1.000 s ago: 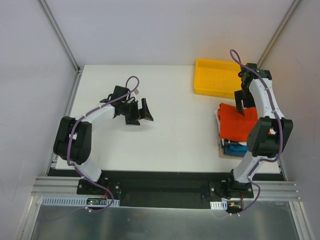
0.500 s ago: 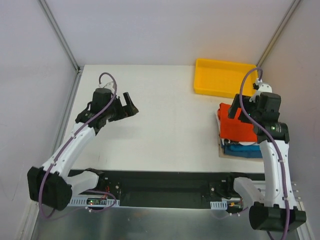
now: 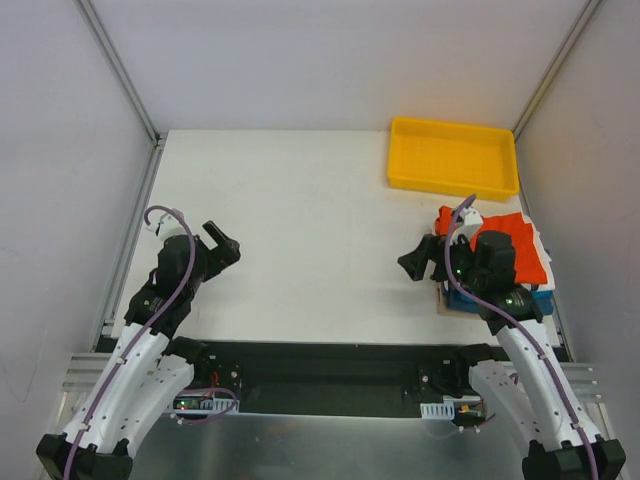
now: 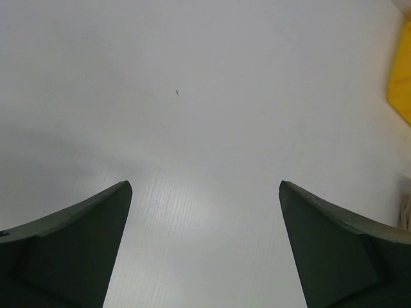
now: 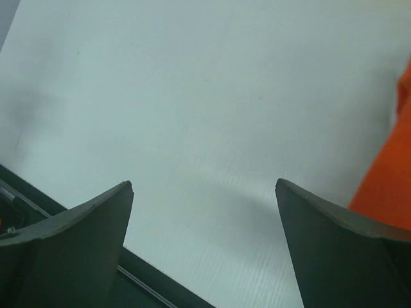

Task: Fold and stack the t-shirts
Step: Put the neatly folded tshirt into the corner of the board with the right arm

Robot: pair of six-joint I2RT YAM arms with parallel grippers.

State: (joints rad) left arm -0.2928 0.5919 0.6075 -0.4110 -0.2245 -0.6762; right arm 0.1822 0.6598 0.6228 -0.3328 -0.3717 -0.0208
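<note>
1. White table point(image 3: 320, 210) below me, wide and flat. It fills nearly all of both my wrist views.
2. Yellow tray point(image 3: 452, 157) sits at the far right corner of the table. My left wrist camera catches just a slice of it at the right edge.
3. The t-shirts point(image 3: 528, 262) are piled in one stack at the right edge of the table, just on the near side of the tray and apart from it.
4. Orange-red shirt point(image 3: 520, 245) lies on top of the stack, folded, with the layers below showing past its edges. In my right wrist view it shows as an orange strip along the right edge.
5. Blue shirt point(image 3: 538, 299) is lower down, showing along the near edge of the stack under the orange-red one.
6. My right gripper point(image 5: 203, 185) is just left of the stack and points out over bare table. Its fingers are spread wide apart with nothing between them, and they are not touching the shirts.
7. My left gripper point(image 4: 204, 186) is over on the left side of the table, well apart from the shirts. Its fingers are also spread wide, with only white tabletop in the gap.
</note>
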